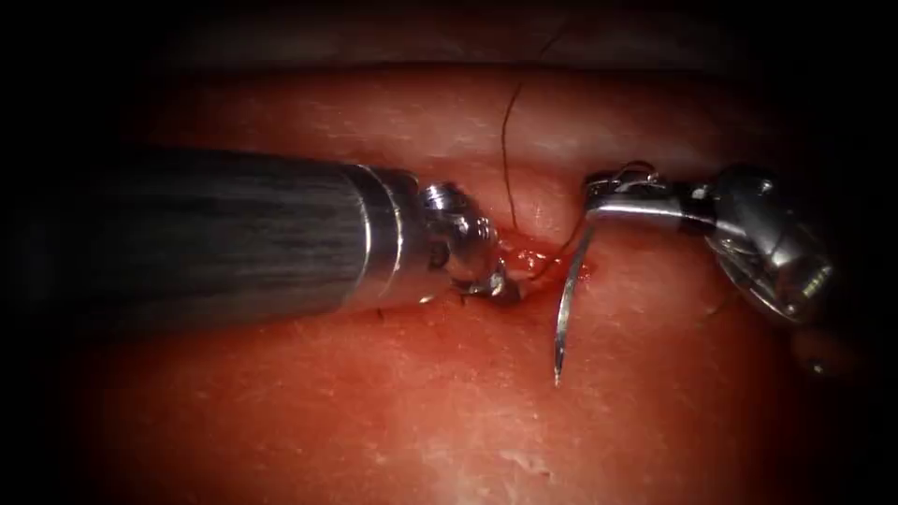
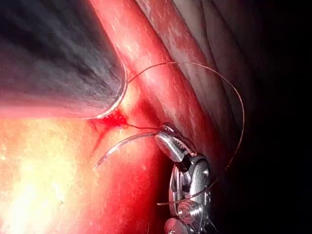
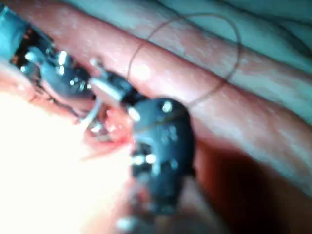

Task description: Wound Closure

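The right tool (image 1: pixel 599 192) comes in from three o'clock, its jaws clamped on the needle (image 1: pixel 569 299) near the thread end of its curve. The needle hangs free above the tissue (image 1: pixel 374 411), its tip pointing toward six o'clock, on the right side of the cut (image 1: pixel 538 257). The left tool (image 1: pixel 491 281) enters from nine o'clock, its tip pressed at the cut's left edge (I cannot tell how its jaws stand). The thread (image 1: pixel 505 140) rises from the cut toward twelve o'clock, and red fluid (image 1: pixel 533 248) wets the cut.
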Robot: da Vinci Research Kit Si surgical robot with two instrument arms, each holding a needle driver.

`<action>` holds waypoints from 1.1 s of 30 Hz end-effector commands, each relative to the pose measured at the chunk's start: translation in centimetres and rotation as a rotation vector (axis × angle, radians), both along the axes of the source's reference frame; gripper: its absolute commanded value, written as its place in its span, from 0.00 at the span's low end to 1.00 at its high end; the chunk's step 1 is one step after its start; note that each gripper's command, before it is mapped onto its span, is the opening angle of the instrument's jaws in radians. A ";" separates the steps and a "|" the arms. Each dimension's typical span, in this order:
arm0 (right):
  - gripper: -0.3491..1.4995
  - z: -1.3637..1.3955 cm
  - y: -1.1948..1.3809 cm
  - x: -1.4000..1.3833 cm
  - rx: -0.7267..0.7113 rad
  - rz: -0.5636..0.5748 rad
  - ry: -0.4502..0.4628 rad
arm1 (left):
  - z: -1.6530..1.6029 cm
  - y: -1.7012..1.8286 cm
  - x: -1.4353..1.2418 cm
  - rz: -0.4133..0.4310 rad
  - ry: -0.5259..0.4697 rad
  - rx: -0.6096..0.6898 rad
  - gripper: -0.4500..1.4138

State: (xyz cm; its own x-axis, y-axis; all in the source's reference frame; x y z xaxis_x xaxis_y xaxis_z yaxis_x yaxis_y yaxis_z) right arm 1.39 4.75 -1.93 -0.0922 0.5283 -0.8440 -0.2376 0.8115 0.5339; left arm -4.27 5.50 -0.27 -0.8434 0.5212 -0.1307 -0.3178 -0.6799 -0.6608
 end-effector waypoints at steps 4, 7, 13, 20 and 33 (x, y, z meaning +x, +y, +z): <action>0.00 0.06 0.02 0.07 -0.013 -0.001 0.000 | 0.01 -0.03 -0.11 0.022 0.003 0.110 0.05; 0.00 0.07 0.05 0.07 -0.029 -0.003 -0.006 | -0.04 -0.01 -0.15 -0.016 -0.005 0.200 0.28; 0.00 0.09 0.11 0.06 -0.099 -0.023 -0.044 | -0.09 0.10 -0.17 -0.003 -0.090 0.255 0.54; 0.00 0.14 0.19 0.09 -0.197 -0.022 -0.119 | -0.14 0.08 -0.11 -0.017 -0.146 0.280 0.56; 0.00 0.35 0.21 0.18 -0.257 0.046 -0.193 | -0.54 0.13 -0.01 -0.041 -0.179 0.259 0.56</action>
